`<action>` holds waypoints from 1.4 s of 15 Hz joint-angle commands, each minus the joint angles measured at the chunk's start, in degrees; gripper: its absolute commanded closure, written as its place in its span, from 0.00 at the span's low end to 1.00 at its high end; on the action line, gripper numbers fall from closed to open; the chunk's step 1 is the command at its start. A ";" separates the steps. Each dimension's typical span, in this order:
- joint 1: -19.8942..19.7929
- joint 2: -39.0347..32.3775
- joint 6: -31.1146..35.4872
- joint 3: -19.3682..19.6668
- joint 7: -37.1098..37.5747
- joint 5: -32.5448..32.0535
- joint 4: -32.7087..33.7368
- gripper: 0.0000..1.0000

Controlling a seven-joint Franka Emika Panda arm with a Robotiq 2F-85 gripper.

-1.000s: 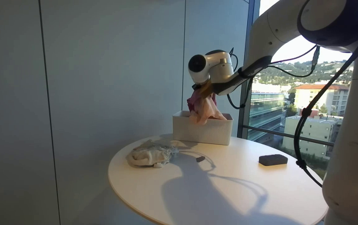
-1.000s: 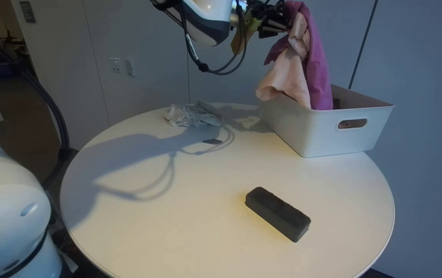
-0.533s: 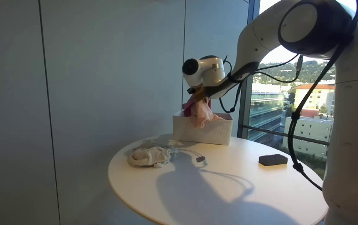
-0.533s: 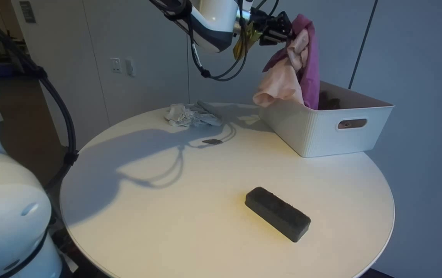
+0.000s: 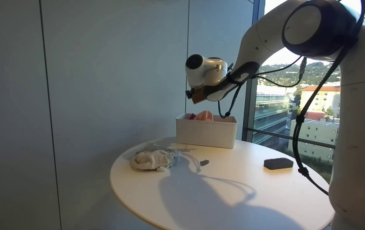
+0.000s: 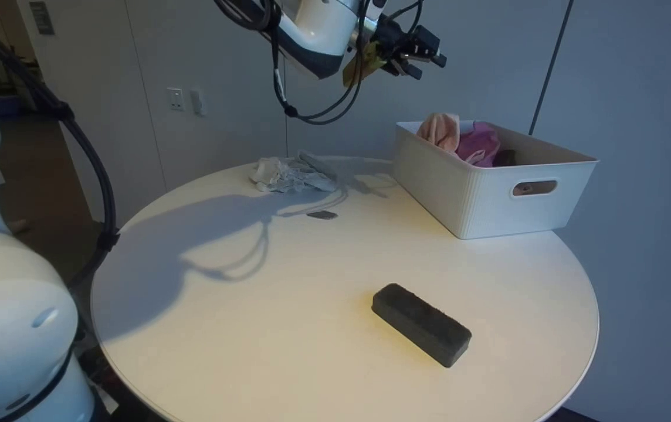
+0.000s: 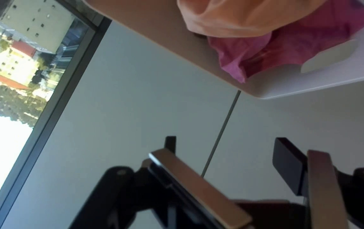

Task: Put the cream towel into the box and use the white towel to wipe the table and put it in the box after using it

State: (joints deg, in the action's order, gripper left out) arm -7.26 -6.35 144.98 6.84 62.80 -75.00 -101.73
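Grey wall panels (image 6: 195,138) stand behind the round table (image 6: 288,328), and the shadow (image 6: 195,228) of the arm (image 6: 324,35) falls across it. Above the box (image 6: 511,214) hangs the gripper (image 6: 427,66), its jaws wide apart and holding nothing; in the wrist view only wall shows between the fingertips (image 7: 288,165). Peach cloth (image 6: 439,132) and purple cloth (image 6: 479,143), one piece or two I cannot tell, lie heaped in the box, the peach rising past the rim; I take this for the cream towel, so that part looks done. What counts next is the white towel (image 6: 291,174), crumpled on the table beside the box and apart from it, lower than the gripper and to its left in both exterior views. Since the fingers reach the other way, out over the box, and the wrist view misses the towel, I judge the wrist must swing back and tip downward before any grasp. Its bunched cloth offers no clear long axis. Near it sits a small dark patch (image 6: 322,215), perhaps the spot to wipe.
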 commanded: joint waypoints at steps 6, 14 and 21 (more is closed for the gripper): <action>3.88 16.77 10.95 -4.37 -19.20 29.03 -25.84 0.00; 20.04 21.71 8.26 -3.37 -45.73 65.80 -38.99 0.00; 13.94 13.98 -8.33 -10.27 -59.01 64.00 -33.22 0.00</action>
State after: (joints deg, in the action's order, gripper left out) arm 9.69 10.91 140.85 -1.49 7.15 -5.79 -138.74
